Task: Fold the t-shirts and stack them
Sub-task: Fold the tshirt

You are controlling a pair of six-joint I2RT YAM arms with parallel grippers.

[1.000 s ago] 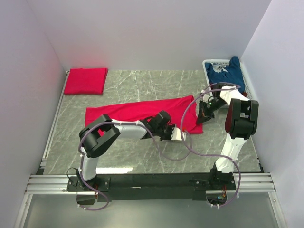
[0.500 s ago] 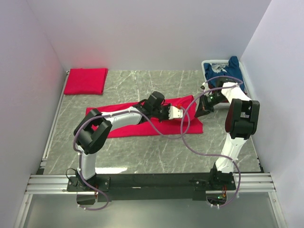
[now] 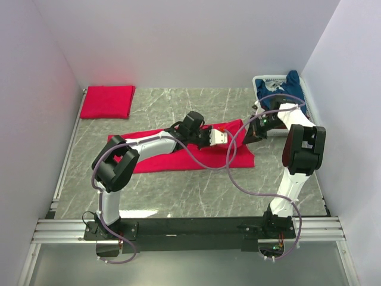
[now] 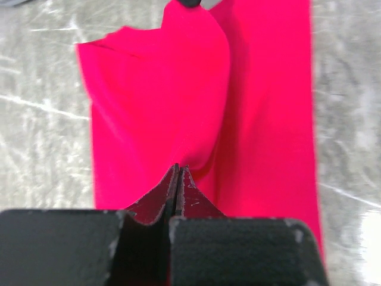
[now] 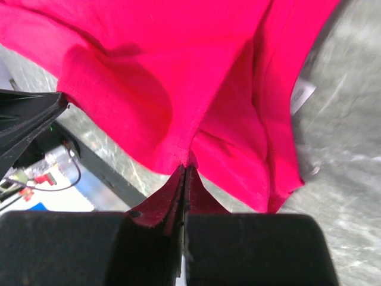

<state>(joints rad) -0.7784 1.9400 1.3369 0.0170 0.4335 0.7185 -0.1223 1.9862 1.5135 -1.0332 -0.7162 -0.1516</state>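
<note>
A bright red t-shirt lies stretched across the middle of the table. Its right end is lifted and doubled over. My left gripper hangs over that end, shut on a pinch of the red cloth. My right gripper is shut on the shirt's right edge, which drapes from its jaws. A second red t-shirt rests folded at the back left. A navy blue t-shirt is heaped in a white basket at the back right.
White walls close in the table on the left, back and right. The basket stands just behind the right gripper. Purple cables loop from both arms over the shirt's right half. A metal rail runs along the table's left edge.
The left gripper has carried the shirt's near edge away from me, from the front hem to over the shirt's middle. The right gripper moved back a little with its edge.
</note>
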